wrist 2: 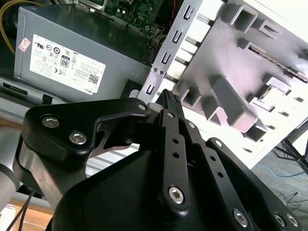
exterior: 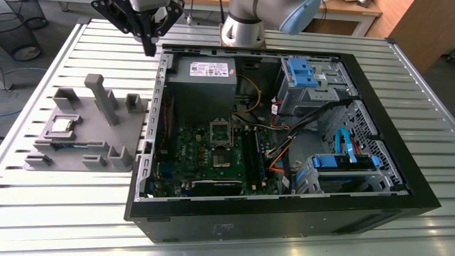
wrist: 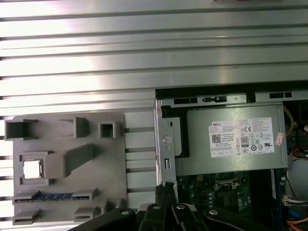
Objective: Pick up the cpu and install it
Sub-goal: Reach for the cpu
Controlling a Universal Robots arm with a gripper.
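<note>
On grey moulded tray [exterior: 89, 130]: shiny square cpu [exterior: 63, 125]; black gripper [exterior: 150, 51] well apart, fingers [wrist 2: 169, 113] clenched, empty.

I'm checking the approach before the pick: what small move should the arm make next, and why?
Probably shift the pincer across toward the grey tray and open it. The cpu lies in its tray pocket, untouched, while the pincer hangs shut and empty near the corner of the computer case, apart from the chip.

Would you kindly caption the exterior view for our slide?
Shut tool hovers beside the open computer case; cpu lies in the grey tray.
</note>
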